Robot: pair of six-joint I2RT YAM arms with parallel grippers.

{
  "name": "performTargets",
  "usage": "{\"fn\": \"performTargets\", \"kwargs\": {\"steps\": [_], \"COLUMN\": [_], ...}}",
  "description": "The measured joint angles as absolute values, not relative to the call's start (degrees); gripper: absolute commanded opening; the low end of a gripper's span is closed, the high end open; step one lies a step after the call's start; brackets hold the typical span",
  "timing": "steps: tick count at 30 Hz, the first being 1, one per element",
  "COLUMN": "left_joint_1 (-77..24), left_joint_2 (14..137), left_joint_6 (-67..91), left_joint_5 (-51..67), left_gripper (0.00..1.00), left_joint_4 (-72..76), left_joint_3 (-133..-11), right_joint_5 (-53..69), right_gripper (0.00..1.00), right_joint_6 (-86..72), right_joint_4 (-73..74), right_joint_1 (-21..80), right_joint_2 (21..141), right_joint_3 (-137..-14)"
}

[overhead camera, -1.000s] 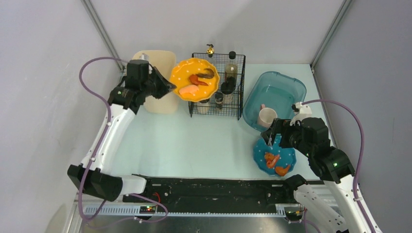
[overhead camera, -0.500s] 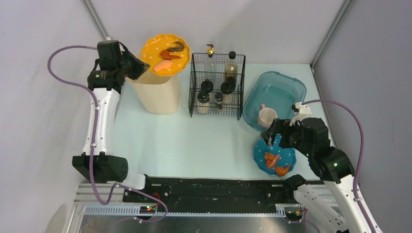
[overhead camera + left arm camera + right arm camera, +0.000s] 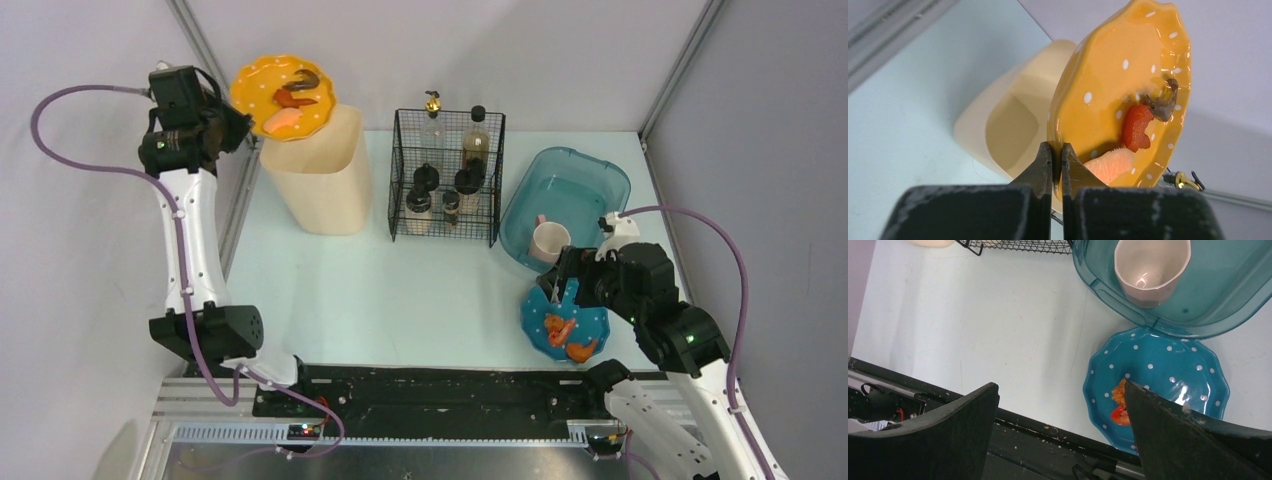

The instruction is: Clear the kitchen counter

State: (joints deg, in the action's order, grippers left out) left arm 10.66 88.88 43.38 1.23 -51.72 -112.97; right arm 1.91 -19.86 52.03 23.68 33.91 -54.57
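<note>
Two dotted plates — blue plate (image 3: pixel 597 322) on the mint table (image 3: pixel 400 290), orange plate (image 3: pixel 283 96) tilted above one cream bin (image 3: pixel 320 190), rim clamped in the high-raised left pincer (image 3: pixel 1057 160). Right pincer (image 3: pixel 1060 387) hovers agape over the blue plate.

Overhead camera looks down on the whole kitchen counter (image 3: pixel 400 290); close wrist cameras share its orange plate (image 3: pixel 255 90) and blue plate (image 3: pixel 595 322).

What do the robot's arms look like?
The left arm and right arm are white tubes with chunky black joints. A purple cable loops off each, and tiny green lights glow. The left gripper and right gripper have dark wedge fingers.
</note>
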Motion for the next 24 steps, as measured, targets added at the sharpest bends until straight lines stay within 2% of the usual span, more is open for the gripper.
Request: {"fn": "performTargets", "kwargs": {"steps": [24], "left_joint_1": [11.6], "left_joint_2": [89.6], "left_joint_6": [29.1], "left_joint_5": [-17.9], "left_gripper": [0.0], "left_joint_4": [-59.3], "left_joint_3": [-116.6], "right_joint_5": [1.5], "right_gripper": [1.0], "right_joint_6": [-19.9], "right_joint_4": [52.3], "right_joint_1": [24.6], "right_joint_2": [35.1], "right_joint_3": [-54.6]}}
